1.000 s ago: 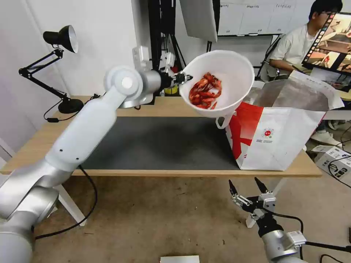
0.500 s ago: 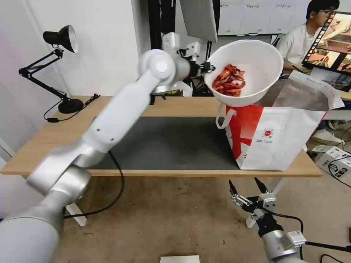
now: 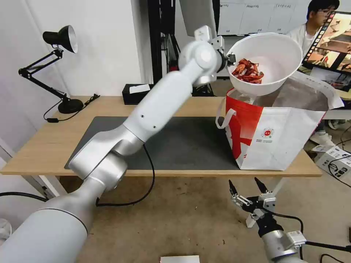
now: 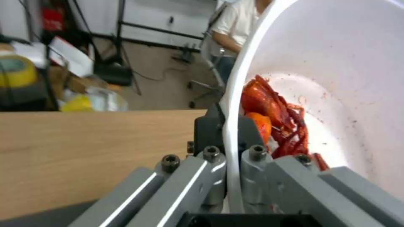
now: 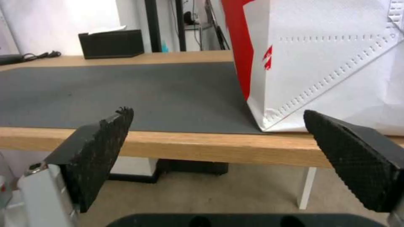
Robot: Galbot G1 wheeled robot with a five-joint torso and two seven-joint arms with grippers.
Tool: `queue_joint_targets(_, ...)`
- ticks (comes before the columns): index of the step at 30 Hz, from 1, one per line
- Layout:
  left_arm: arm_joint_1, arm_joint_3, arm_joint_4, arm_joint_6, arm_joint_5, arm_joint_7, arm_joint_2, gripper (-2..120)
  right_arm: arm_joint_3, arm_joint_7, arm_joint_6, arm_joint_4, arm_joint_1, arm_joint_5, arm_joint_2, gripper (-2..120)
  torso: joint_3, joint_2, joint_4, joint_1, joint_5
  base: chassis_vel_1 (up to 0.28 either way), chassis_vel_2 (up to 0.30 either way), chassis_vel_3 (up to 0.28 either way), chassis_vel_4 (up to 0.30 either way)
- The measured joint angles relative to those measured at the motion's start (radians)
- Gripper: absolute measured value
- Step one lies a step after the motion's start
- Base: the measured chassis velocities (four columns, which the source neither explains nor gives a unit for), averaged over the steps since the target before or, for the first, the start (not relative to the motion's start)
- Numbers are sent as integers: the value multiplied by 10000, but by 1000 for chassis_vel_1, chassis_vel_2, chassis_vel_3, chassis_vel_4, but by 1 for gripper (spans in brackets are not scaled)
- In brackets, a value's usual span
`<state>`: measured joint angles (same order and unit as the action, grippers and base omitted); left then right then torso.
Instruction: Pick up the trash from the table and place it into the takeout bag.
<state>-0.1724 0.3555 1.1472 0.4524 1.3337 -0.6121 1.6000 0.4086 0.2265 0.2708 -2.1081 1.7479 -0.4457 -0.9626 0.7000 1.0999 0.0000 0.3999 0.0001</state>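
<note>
A white round bowl (image 3: 272,64) holding red crayfish shells (image 3: 249,71) hangs in the air above the open mouth of the takeout bag (image 3: 278,138). My left gripper (image 3: 230,58) is shut on the bowl's rim (image 4: 230,126), one finger inside and one outside. The bag stands at the right end of the table (image 3: 40,142), white with a red side panel, foil lining and loop handle. My right gripper (image 3: 246,186) hangs open below the table's front edge, near the bag's lower corner (image 5: 263,124).
A dark grey mat (image 3: 172,142) covers the middle of the table. A black tissue box (image 3: 136,93) sits at the back edge and a black desk lamp (image 3: 58,40) at the back left. Cardboard boxes (image 3: 334,159) lie on the floor at right.
My left arm has swung the bowl rightward, from over the mat's right part to above the bag's opening. The right arm has not moved.
</note>
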Motion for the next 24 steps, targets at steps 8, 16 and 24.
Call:
queue_joint_targets(8,301,804,361,-487,-1306,343,-207,0,0,0,0,0,1,0,0,100,0,0,1,0,-1,0,0,0,0)
queue_joint_targets(16,363,1401,1010,-491,-1844,1154,-504,0,0,0,0,0,0,0,0,100,0,0,0,0,-1,0,0,0,0)
queue_joint_targets(24,326,1578,1205,-475,-1853,1971,-582,0,0,0,0,0,0,0,0,100,0,0,0,0,-1,0,0,0,0)
